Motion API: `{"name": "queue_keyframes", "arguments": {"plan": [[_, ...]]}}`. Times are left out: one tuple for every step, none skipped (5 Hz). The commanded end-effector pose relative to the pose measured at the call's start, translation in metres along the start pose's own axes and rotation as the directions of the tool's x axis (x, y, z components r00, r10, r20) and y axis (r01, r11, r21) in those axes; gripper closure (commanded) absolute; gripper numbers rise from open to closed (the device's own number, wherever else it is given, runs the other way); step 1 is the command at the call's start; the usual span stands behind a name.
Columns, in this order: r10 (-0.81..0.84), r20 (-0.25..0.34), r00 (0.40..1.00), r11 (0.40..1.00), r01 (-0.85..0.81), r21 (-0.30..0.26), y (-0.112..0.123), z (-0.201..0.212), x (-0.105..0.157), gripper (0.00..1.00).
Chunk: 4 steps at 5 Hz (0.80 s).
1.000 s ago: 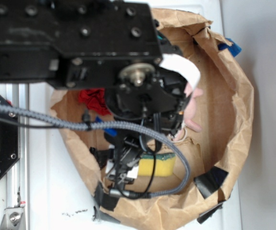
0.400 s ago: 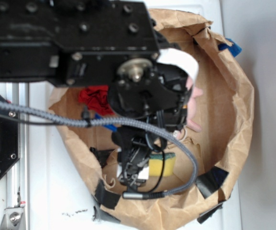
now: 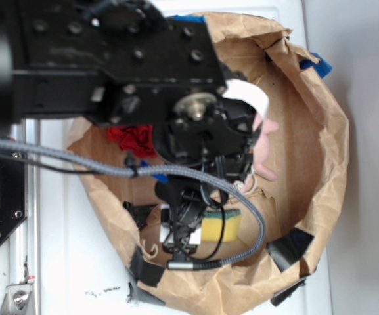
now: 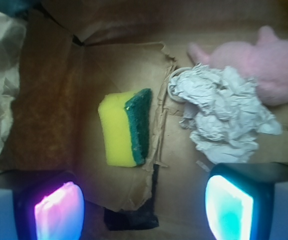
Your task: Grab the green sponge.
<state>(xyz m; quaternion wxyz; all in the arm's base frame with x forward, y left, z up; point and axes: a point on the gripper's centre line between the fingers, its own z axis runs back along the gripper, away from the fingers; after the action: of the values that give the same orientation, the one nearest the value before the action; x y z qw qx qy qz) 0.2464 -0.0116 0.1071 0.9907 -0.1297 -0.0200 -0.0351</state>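
The green sponge (image 4: 125, 127) is a yellow foam block with a dark green layer along its right side. It lies flat on the brown paper floor of the bag. In the exterior view the green sponge (image 3: 222, 226) shows just right of the black fingers. My gripper (image 4: 144, 210) is open, its glowing pads (image 4: 59, 212) wide apart at the bottom of the wrist view. Nothing sits between them. The sponge lies ahead of the jaws, a little left of centre, untouched. My gripper (image 3: 184, 230) hangs low inside the bag.
A crumpled white paper wad (image 4: 223, 117) lies right of the sponge, with a pink plush toy (image 4: 271, 62) behind it. A red cloth (image 3: 130, 136) sits at the bag's far left. Tall brown bag walls (image 3: 317, 131) ring everything. Black tape (image 4: 134, 217) marks the floor.
The arm has hardly shifted sideways, and the fingers still cover the sponge's left end in the exterior view. The sponge itself has not moved.
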Motion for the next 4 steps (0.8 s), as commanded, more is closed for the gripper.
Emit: {"name": "queue_keyframes", "arguments": {"plan": [[0.008, 0.006, 1.0, 0.999, -0.008, -0.044, -0.005, 0.007, 0.009, 0.0], [0.019, 0.028, 0.999, 1.0, -0.019, 0.013, 0.004, -0.006, 0.015, 0.0], [0.002, 0.027, 1.0, 0.999, -0.003, 0.035, 0.003, -0.017, 0.017, 0.0], [-0.053, 0.0, 0.999, 0.998, 0.053, 0.02, -0.005, -0.019, 0.009, 0.0]]}}
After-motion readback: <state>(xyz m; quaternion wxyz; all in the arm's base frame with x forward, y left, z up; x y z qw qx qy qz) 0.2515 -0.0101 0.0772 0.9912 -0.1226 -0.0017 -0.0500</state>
